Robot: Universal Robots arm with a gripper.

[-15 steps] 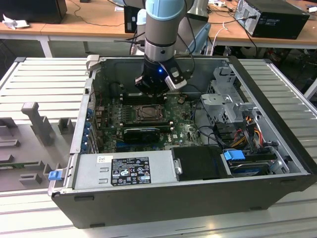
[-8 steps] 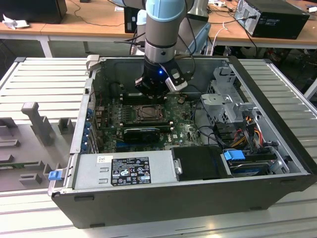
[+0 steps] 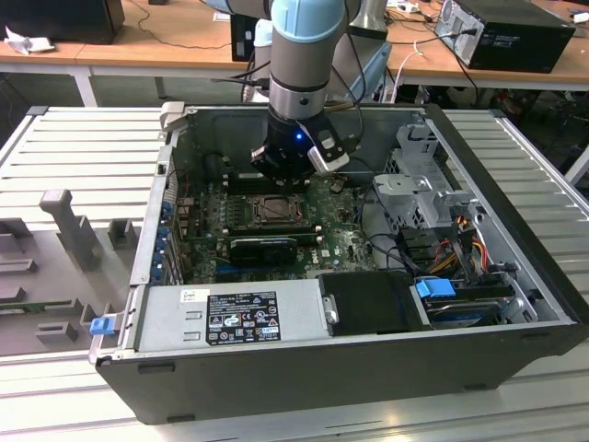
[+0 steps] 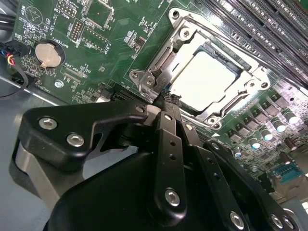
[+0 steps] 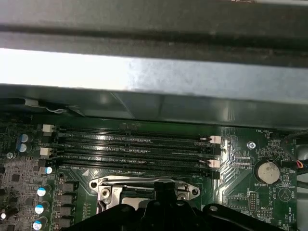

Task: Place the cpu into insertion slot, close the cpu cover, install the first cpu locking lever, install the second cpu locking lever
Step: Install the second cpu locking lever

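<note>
So the cpu [image 4: 204, 79] is already seated in the insertion slot [image 4: 231, 98] with the cpu cover [image 4: 180, 36] down over it. The hand [image 4: 168, 98] is pinched shut with nothing in it, tips right at the socket's corner, so I'd say we're on the locking levers. Next move looks like it needs a careful push on a thin lever without skidding onto the board.

A black label [image 3: 242, 318] with white print and small marks sits at the lower centre of the exterior view on the power supply [image 3: 299, 304], with a small white sticker [image 3: 195, 296] just beside it; their wording is too small to read. In both wrist views, fine white lettering marks the motherboard [image 5: 240, 192] [image 4: 115, 43] around the coin cell battery [image 5: 266, 171] [image 4: 48, 54].
</note>
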